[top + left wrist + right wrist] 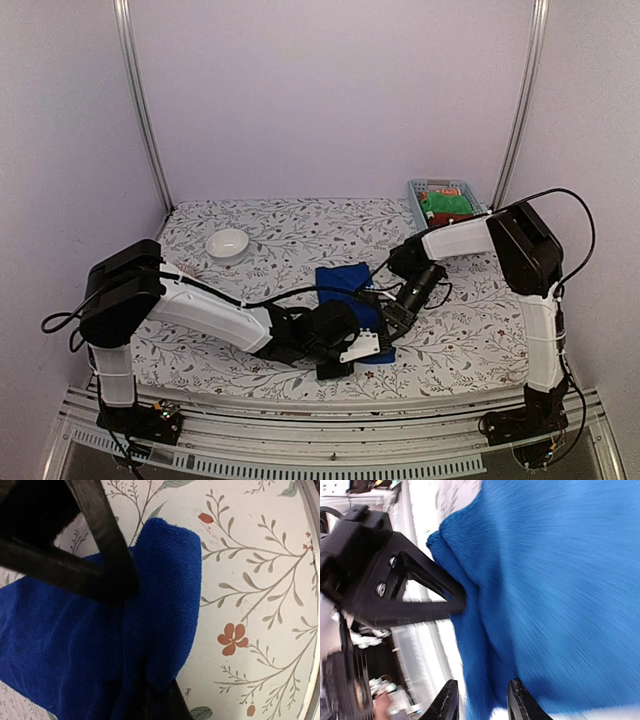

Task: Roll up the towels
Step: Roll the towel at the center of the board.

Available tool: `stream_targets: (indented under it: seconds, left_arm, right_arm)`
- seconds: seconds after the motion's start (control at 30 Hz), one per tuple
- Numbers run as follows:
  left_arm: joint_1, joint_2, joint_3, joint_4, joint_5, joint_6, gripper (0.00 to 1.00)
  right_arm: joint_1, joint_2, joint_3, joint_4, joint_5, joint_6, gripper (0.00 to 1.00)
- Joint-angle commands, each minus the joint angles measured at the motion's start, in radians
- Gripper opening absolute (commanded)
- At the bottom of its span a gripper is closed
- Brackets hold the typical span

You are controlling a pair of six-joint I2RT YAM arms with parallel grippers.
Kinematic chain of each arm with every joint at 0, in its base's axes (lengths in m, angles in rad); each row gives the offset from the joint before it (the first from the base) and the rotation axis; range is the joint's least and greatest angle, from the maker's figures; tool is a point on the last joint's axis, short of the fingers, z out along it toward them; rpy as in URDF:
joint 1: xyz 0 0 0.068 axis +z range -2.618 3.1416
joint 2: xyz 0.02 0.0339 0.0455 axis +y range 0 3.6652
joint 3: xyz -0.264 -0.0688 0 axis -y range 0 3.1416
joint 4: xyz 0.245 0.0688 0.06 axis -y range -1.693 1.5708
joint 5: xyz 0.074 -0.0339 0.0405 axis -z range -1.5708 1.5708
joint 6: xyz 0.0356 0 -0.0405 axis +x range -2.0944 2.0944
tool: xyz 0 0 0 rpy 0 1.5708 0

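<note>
The left arm lies low across the table (460,340), its forearm stretched out to the right and its wrist down at one end of the blue towel (345,280). The left gripper (140,640) is closed on a thick folded edge of that towel, a finger on either side of the fold. The right arm rises from its base, bends at the elbow and slopes down-left, bringing the right gripper (480,697) just beside the left fingers. Its fingers stand partly open with the towel between them, not yet gripped. Beyond both hands the towel lies flat.
</note>
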Motion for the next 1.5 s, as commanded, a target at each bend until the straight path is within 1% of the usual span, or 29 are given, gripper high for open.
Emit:
stream_targets:
  seconds: [0.0, 0.07, 0.13, 0.3, 0.33, 0.4, 0.6, 0.73, 0.93, 1.0, 1.2, 1.27, 1.33, 1.37, 1.43, 1.47]
  left_arm:
    - [-0.023, 0.048, -0.022, -0.209, 0.099, -0.112, 0.0]
    - [-0.023, 0.031, -0.016, -0.227, 0.14, -0.159, 0.0]
    - [-0.015, 0.025, 0.001, -0.246, 0.187, -0.213, 0.0]
    - [0.045, 0.065, 0.071, -0.302, 0.404, -0.386, 0.0]
    - [0.062, 0.077, 0.082, -0.31, 0.464, -0.419, 0.0]
    - [0.098, 0.09, 0.093, -0.305, 0.539, -0.488, 0.0]
    - [0.188, 0.085, 0.077, -0.219, 0.714, -0.654, 0.0]
    - [0.214, 0.086, 0.064, -0.166, 0.775, -0.729, 0.0]
    - [0.23, 0.086, 0.057, -0.15, 0.813, -0.77, 0.0]
    - [0.233, 0.084, 0.054, -0.147, 0.814, -0.774, 0.0]
    - [0.245, 0.076, 0.048, -0.13, 0.836, -0.79, 0.0]
    - [0.252, 0.074, 0.046, -0.124, 0.844, -0.798, 0.0]
    - [0.259, 0.069, 0.035, -0.105, 0.859, -0.811, 0.0]
    - [0.263, 0.066, 0.029, -0.093, 0.868, -0.819, 0.0]
    - [0.27, 0.061, 0.019, -0.067, 0.882, -0.833, 0.0]
    - [0.272, 0.058, 0.016, -0.061, 0.888, -0.834, 0.0]
  right_arm:
    - [-0.092, -0.18, -0.053, 0.076, 0.167, -0.007, 0.35]
    - [-0.113, -0.276, -0.104, 0.143, 0.21, 0.0, 0.36]
    - [-0.122, -0.382, -0.179, 0.239, 0.241, 0.011, 0.34]
    - [-0.087, -0.659, -0.423, 0.501, 0.312, -0.038, 0.32]
    - [-0.065, -0.703, -0.468, 0.535, 0.323, -0.057, 0.32]
    - [-0.018, -0.777, -0.548, 0.597, 0.352, -0.084, 0.32]
    - [0.201, -0.89, -0.662, 0.702, 0.498, -0.138, 0.37]
    - [0.298, -0.864, -0.68, 0.761, 0.612, -0.146, 0.4]
    - [0.396, -0.749, -0.66, 0.819, 0.698, -0.146, 0.42]
    - [0.42, -0.703, -0.648, 0.839, 0.723, -0.136, 0.43]
    - [0.439, -0.593, -0.602, 0.875, 0.763, -0.107, 0.44]
    - [0.442, -0.561, -0.589, 0.874, 0.763, -0.103, 0.41]
    - [0.44, -0.538, -0.58, 0.868, 0.751, -0.097, 0.35]
    - [0.441, -0.528, -0.578, 0.862, 0.737, -0.096, 0.31]
    - [0.44, -0.517, -0.571, 0.834, 0.69, -0.098, 0.15]
    - [0.439, -0.511, -0.565, 0.814, 0.657, -0.103, 0.1]
